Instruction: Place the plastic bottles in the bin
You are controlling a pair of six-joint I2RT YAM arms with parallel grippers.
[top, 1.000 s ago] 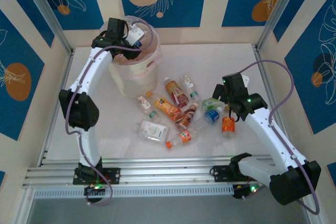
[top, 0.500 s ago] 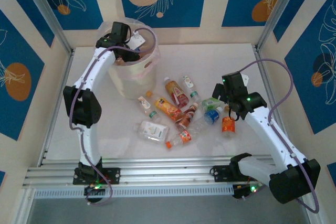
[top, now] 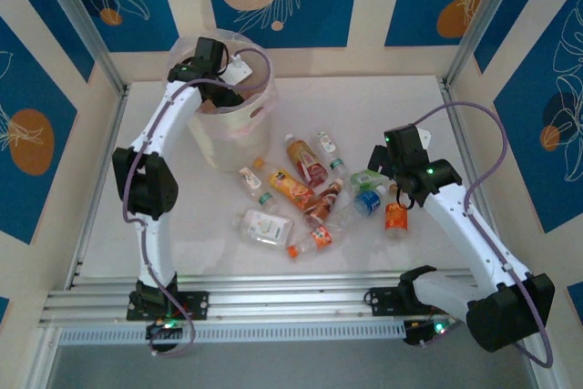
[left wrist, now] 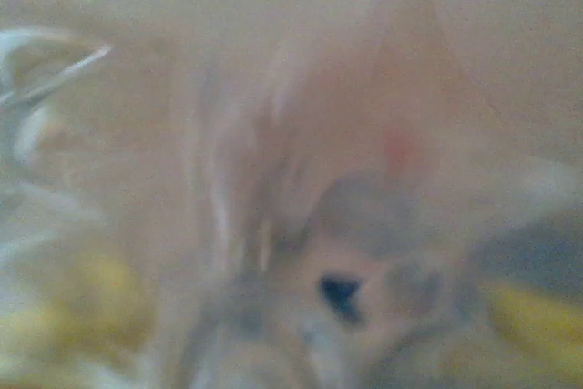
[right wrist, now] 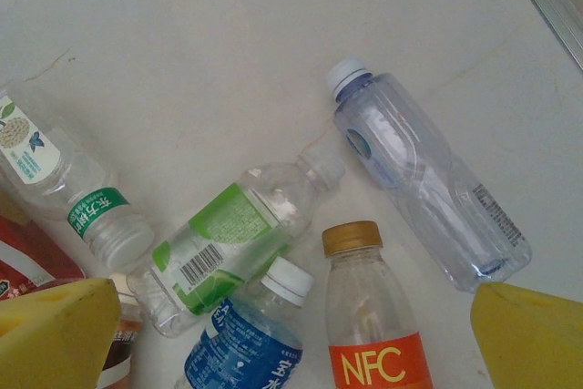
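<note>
Across the middle of the white table (top: 419, 97), about ten plastic bottles (top: 301, 193) lie in a loose heap, so most of the job looks undone. Over the heap's right end hangs the right gripper (right wrist: 296, 325), its yellow pads (right wrist: 55, 334) spread wide with nothing between them. Beneath it lie an orange-labelled NFC bottle (right wrist: 373, 316), a blue-labelled bottle (right wrist: 250, 348), a green-labelled bottle (right wrist: 228, 248) and a clear bottle with a white cap (right wrist: 428, 198).

Farther back on the left stands the bin (top: 228, 138), its pinkish bag (top: 262, 108) folded over the rim. The left gripper (top: 219, 79) reaches down into its mouth. Its jaws are apart and not clamped on anything, though its wrist view is a blur of pink liner. What the bin holds is hidden by arm and bag.
</note>
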